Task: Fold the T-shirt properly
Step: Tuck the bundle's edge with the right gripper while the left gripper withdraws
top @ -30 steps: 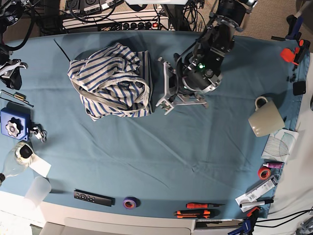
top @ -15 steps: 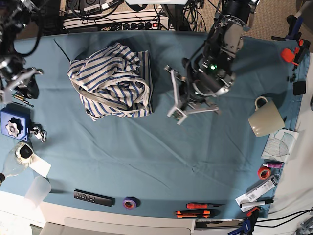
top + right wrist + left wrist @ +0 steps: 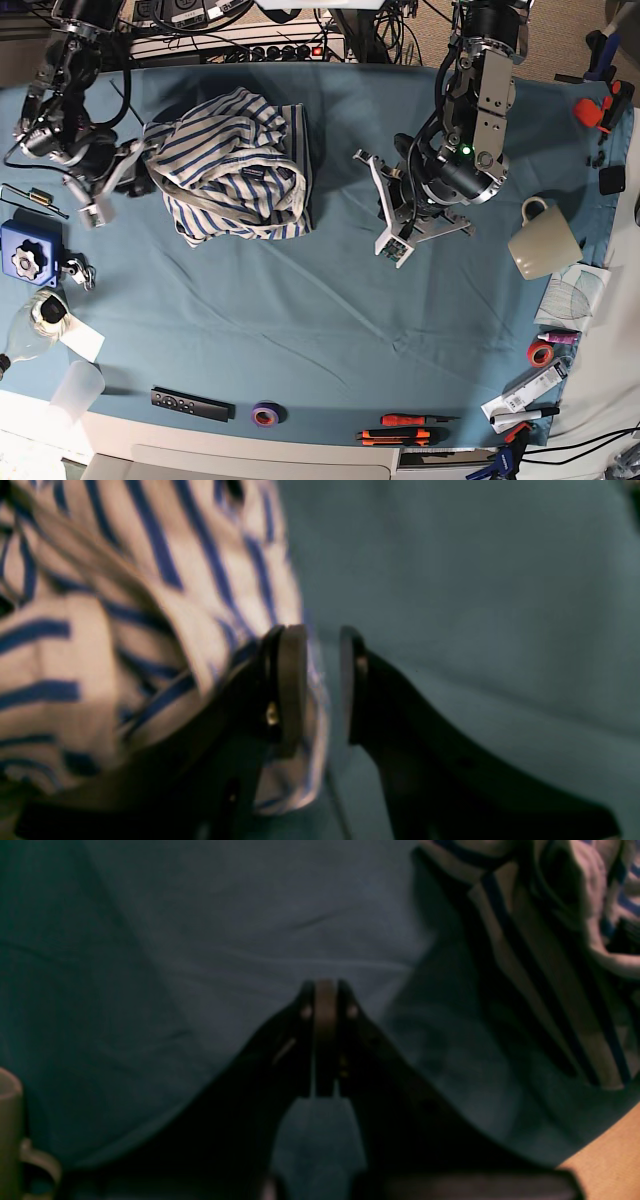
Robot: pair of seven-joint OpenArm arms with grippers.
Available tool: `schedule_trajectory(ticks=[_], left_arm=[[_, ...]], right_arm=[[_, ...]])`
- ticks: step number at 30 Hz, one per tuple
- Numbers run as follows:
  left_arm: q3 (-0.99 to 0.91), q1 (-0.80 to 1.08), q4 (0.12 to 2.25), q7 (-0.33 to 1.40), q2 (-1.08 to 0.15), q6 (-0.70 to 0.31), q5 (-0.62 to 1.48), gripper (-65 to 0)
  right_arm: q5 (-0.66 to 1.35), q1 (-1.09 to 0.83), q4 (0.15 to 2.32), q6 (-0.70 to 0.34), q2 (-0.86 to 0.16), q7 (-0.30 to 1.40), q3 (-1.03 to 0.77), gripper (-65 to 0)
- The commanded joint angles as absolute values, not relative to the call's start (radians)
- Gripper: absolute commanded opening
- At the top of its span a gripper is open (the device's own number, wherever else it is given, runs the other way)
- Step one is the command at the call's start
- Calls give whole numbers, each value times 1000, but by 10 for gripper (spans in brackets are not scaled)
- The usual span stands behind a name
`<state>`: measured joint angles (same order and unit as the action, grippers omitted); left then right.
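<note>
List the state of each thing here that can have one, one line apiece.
T-shirt: crumpled in a heap, not folded.
Left gripper: shut, empty, over bare tablecloth.
Right gripper: open, at the shirt's edge.
Mug: lying on its side.
Clear cup: lying on its side.

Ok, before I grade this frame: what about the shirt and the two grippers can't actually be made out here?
- T-shirt: bunched in a heap in the base view; its own folds hide sleeves and hem.
- Right gripper: jaws apart at the shirt's edge; right wrist view is motion-blurred, so contact with the cloth is unclear.
- Left gripper: shut over the tablecloth; left wrist view is dark, and the frame edge cuts off the shirt.
</note>
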<state>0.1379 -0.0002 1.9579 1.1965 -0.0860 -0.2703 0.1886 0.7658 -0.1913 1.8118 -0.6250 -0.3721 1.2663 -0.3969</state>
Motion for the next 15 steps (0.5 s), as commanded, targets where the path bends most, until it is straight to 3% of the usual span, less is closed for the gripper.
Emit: schedule_trajectory(ticks=[1,4,15], left_arm=[[137,-14,1978,1178,-84,-274,196,-650],[137,-14,1978,1169,-84,-274,196,-650],[137,-14,1978,1152,-83,-274,196,-650]], right_arm=[[824,-180,1826,-629,-393,1275,-395,-525],[979,-180,1826,-663,-393,1396,-385,-525],[1315,-189,1826,-698,-393,1396,-385,-525]])
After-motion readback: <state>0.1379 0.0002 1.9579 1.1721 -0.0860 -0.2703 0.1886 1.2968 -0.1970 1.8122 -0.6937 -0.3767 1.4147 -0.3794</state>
